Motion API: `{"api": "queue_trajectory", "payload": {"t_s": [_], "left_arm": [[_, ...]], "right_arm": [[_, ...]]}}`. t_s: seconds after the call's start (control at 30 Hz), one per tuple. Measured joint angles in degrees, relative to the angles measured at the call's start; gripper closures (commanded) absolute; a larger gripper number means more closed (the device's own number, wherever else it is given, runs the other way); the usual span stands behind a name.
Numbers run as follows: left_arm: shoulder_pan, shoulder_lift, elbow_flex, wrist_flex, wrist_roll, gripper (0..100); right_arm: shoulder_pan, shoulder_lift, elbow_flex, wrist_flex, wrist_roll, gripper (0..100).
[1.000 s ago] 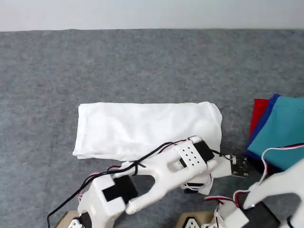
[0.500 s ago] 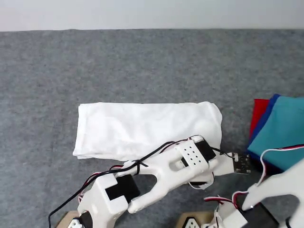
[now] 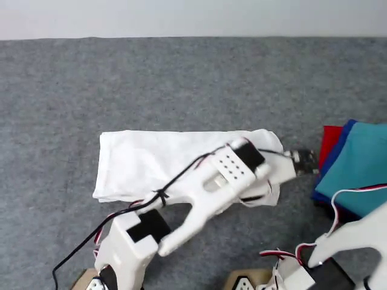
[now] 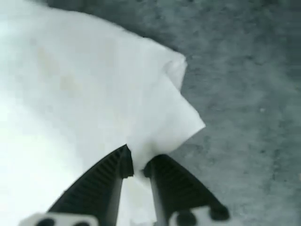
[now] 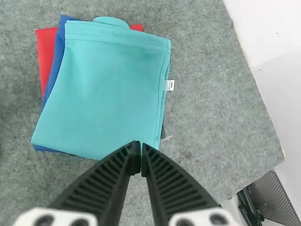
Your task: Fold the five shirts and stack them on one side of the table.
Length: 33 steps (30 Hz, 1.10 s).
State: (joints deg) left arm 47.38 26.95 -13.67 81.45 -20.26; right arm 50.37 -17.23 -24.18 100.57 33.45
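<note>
A white shirt (image 3: 163,163) lies folded into a long strip across the middle of the grey table. My left arm (image 3: 236,172) stretches over its right end. In the left wrist view my left gripper (image 4: 138,165) is shut on a corner of the white shirt (image 4: 70,94), and the pinched flap hangs lifted off the table. A stack of folded shirts sits at the right edge: teal (image 3: 360,166) on top, blue (image 3: 338,145) under it, red (image 3: 327,142) at the bottom. My right gripper (image 5: 138,149) hovers shut and empty over the teal shirt (image 5: 103,89).
My right arm (image 3: 357,235) stands at the near right corner. In the right wrist view the table edge (image 5: 254,94) runs close beside the stack. Bare grey table surface (image 3: 181,78) lies beyond the white shirt and to its left.
My left arm has swung away from the front edge toward the far side, lifting the white shirt's near right corner a little off the table. The right arm has stayed still.
</note>
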Motion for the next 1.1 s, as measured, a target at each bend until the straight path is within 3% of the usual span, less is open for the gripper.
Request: {"api": "queue_trajectory", "payload": {"t_s": [0.2, 0.47, 0.63, 0.93, 1.1], "left_arm": [[-3.78, 0.00, -0.44, -1.49, -0.62, 84], [-10.90, 3.60, -0.62, -8.97, -1.93, 83], [-13.80, 8.09, -3.34, -9.23, -4.04, 84], [-15.38, 8.44, -23.03, 5.19, -4.40, 84], [-11.60, 8.35, -33.85, 16.53, -4.40, 84]], "right_arm": [[0.00, -0.09, 0.18, 0.00, 0.00, 98.4], [0.00, -0.09, 4.48, 0.00, 0.00, 98.4], [0.00, -0.09, 4.48, 0.00, 0.00, 98.4], [0.00, -0.09, 4.48, 0.00, 0.00, 98.4], [0.00, -0.09, 4.48, 0.00, 0.00, 98.4]]}}
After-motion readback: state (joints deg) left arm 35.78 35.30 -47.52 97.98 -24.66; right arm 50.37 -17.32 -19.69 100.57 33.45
